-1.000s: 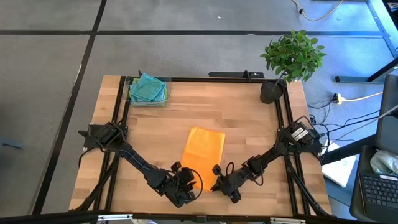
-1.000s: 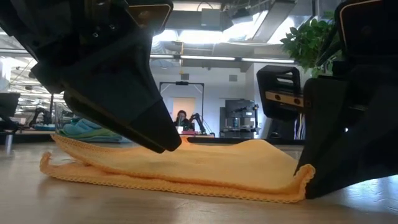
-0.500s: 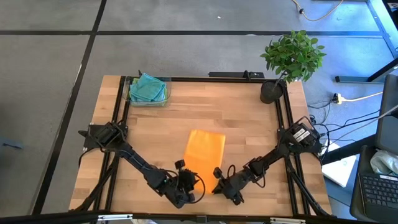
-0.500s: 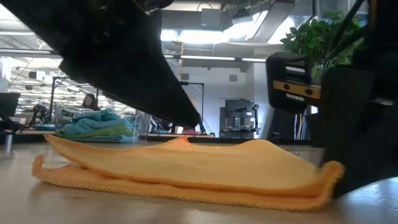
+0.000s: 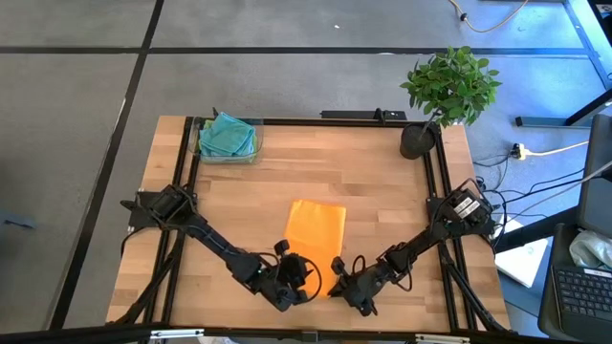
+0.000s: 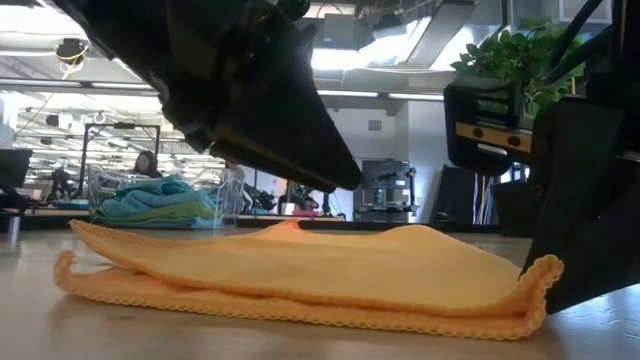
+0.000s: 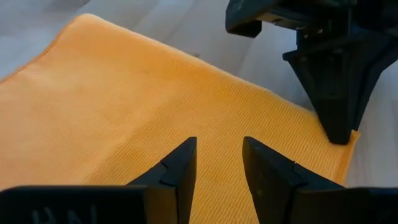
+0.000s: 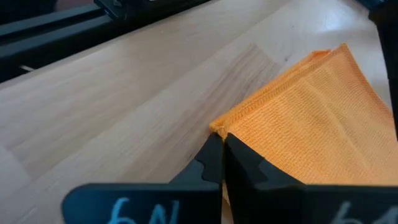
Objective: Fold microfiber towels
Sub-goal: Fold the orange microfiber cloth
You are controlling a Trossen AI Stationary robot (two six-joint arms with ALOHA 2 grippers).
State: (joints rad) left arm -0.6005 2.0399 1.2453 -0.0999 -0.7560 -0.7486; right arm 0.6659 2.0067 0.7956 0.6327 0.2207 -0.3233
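Note:
An orange microfiber towel (image 5: 316, 234) lies folded in several layers on the wooden table, near its front edge. My left gripper (image 7: 217, 152) hangs open a little above the towel's near part, with nothing between its fingers. My right gripper (image 8: 217, 140) is shut at the towel's near right corner. More microfiber towels, teal and light blue (image 5: 228, 137), lie stacked at the far left. My right gripper has its shut fingertips (image 7: 339, 127) on the towel's near right corner (image 8: 231, 124), coming slanting down from the table's right near side. How many layers lie between them is hidden. The corner (image 6: 545, 268) curls up against the fingers; the towel's left end is also raised, its layers gaping apart.
The stacked towels sit in a clear bin (image 6: 160, 205) at the far left corner. A potted plant (image 5: 445, 91) stands at the far right corner. Black frame rails (image 5: 182, 191) run along both sides of the table. Bare wood lies between the orange towel and the bin.
My left gripper has moved toward the table's right edge over the towel, risen a little and rolled, staying open. The towel's near right corner has gone a little to the right with my right gripper, which stays shut; the towel's left end has kept its place.

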